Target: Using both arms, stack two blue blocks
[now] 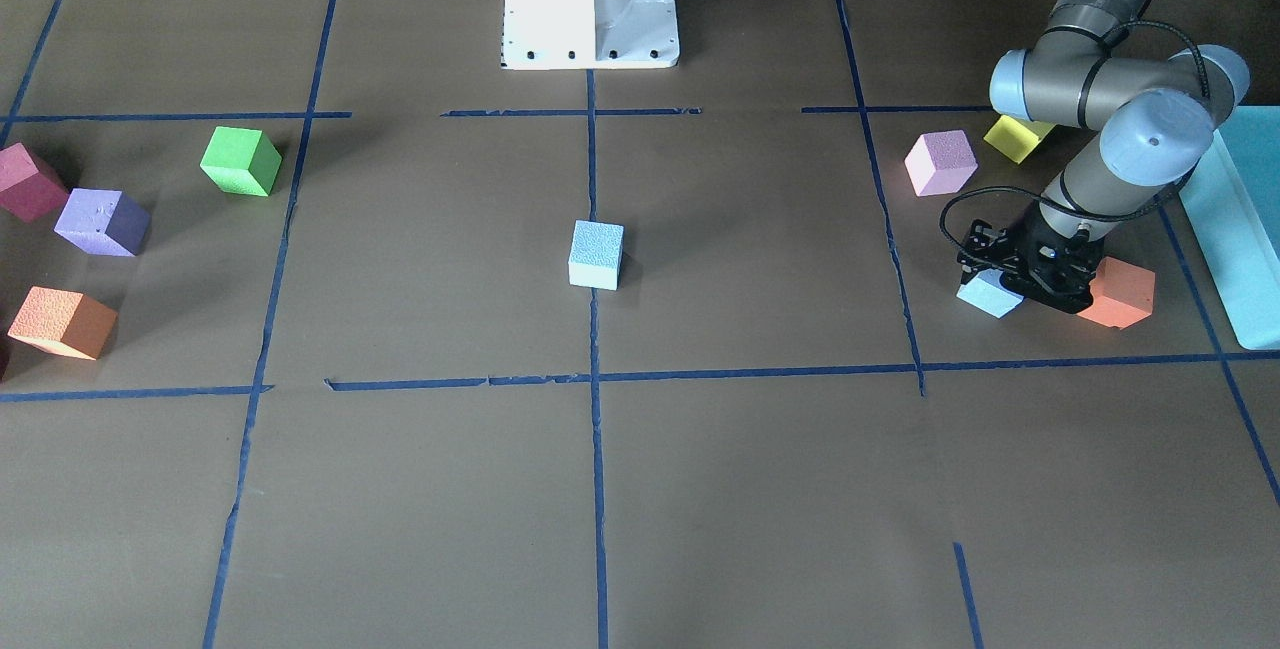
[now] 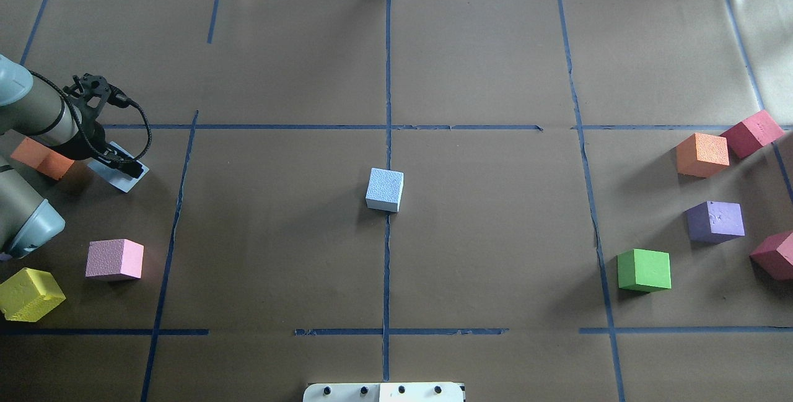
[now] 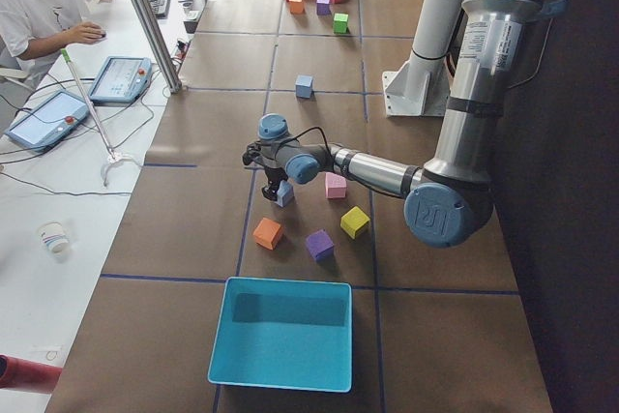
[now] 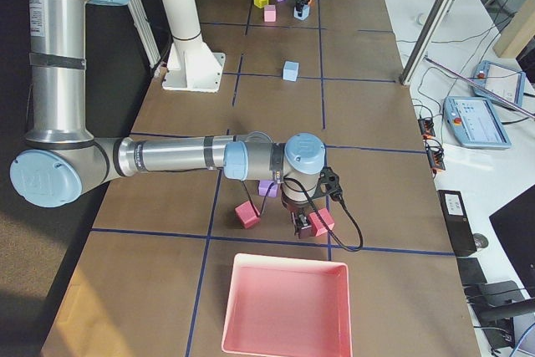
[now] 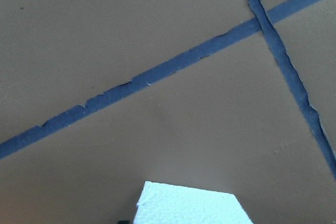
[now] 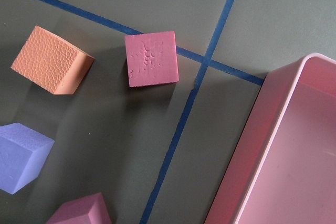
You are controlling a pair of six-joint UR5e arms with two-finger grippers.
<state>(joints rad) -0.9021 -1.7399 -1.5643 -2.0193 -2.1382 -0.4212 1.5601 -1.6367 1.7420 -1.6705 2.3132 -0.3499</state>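
Observation:
One blue block (image 1: 596,254) stands alone at the table's centre, on the middle tape line (image 2: 385,189). The other blue block (image 1: 990,295) sits tilted between the fingers of my left gripper (image 1: 1000,277), which is closing on it just above the table. In the overhead view this gripper (image 2: 121,166) and block (image 2: 119,177) are at the far left. The left wrist view shows only the block's top edge (image 5: 189,206). My right gripper (image 4: 303,225) shows only in the exterior right view, well above the table. I cannot tell whether it is open or shut.
An orange cube (image 1: 1118,293) lies right beside the left gripper, with a pink cube (image 1: 940,162) and a yellow cube (image 1: 1015,137) behind it. A teal box (image 1: 1235,229) lies beyond. Green (image 2: 644,270), purple (image 2: 715,221), orange and red cubes and a pink tray (image 4: 288,307) surround the right arm.

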